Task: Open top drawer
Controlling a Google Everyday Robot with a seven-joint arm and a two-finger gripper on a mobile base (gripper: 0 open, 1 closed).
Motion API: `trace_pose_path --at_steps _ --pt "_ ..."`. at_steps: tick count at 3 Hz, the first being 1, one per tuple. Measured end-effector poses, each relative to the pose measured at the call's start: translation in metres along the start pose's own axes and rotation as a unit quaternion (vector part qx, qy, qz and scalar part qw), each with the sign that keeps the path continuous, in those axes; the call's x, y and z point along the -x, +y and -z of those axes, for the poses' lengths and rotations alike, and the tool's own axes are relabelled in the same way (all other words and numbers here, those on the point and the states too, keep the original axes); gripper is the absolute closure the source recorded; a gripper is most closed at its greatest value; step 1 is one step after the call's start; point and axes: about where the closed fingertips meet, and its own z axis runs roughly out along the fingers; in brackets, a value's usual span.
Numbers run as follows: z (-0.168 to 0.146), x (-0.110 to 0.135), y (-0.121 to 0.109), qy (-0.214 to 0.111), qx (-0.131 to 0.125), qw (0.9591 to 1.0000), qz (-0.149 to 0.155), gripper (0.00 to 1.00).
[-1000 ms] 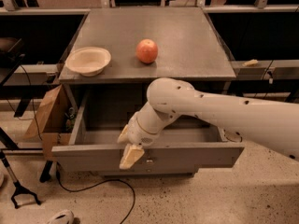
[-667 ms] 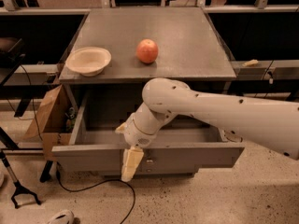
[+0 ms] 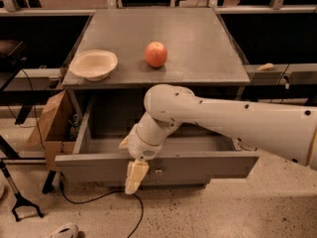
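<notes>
Grey counter (image 3: pixel 198 43) carries bowl (image 3: pixel 94 64) & apple (image 3: pixel 155 54); top drawer (image 3: pixel 208 165) sits below, drawn well out, long axis left-right. Pincer (image 3: pixel 134 178) hangs tips-down astride its front panel, left of centre; tips apart.

Gripper (image 3: pixel 134 178) astride top drawer's front panel, bowl (image 3: pixel 94 65) left of apple (image 3: pixel 155 54)

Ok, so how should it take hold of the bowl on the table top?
Pinch the bowl by its near rim, coming from above: it sits upright on the table, mouth up, and its thin flared lip likely suits a pinch. The end effector hangs low, astride the open drawer's front panel, so it would have to rise first.
</notes>
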Motion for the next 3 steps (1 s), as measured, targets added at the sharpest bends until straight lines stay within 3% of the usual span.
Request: trace_pose_path --at_steps 1,2,3 --pt "-0.001 0.000 0.014 0.031 0.031 0.9990 0.007 0.50" --pt "0.000 -0.001 0.024 0.046 0.048 0.9977 0.009 0.73" --pt "0.000 0.000 0.024 0.046 0.049 0.9977 0.009 0.96"
